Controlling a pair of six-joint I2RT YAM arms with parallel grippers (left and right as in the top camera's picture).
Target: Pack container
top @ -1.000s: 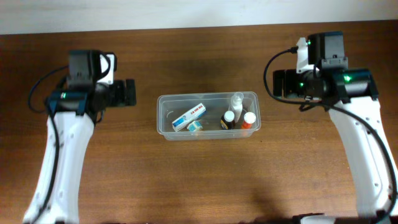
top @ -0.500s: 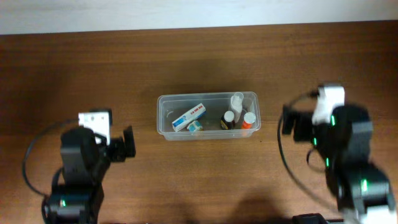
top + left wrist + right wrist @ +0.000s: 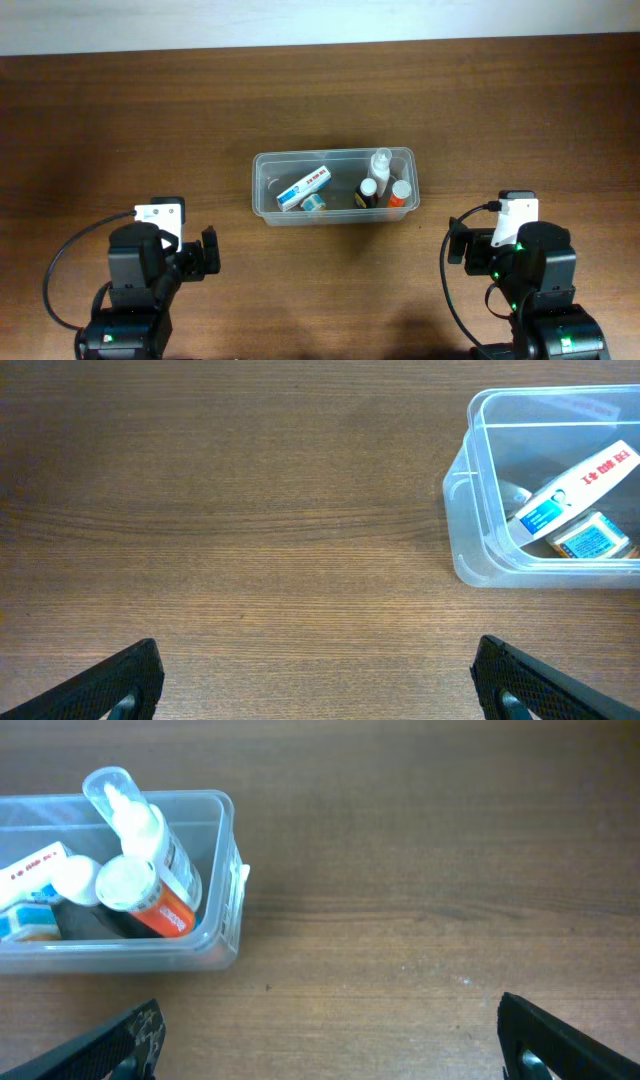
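Observation:
The clear plastic container [image 3: 300,154] stands at the table's middle. It holds a white box with red and blue print [image 3: 303,187], a small blue-white item [image 3: 316,203], a clear spray bottle [image 3: 381,162], a dark bottle [image 3: 367,192] and an orange bottle [image 3: 400,193]. My left gripper [image 3: 208,252] is open and empty, near the front left, well short of the container. In the left wrist view [image 3: 320,685] the container's left end [image 3: 470,540] lies at the upper right. My right gripper [image 3: 455,248] is open and empty at the front right. In the right wrist view [image 3: 330,1040] the container's right end [image 3: 228,880] lies at the upper left.
The brown wooden table [image 3: 320,90] runs to a pale wall edge at the back. Both arm bases sit at the front edge, left and right. Nothing else lies on the table.
Both arms have drawn back from beside the container's ends to the table's front edge. The container and its contents have not moved.

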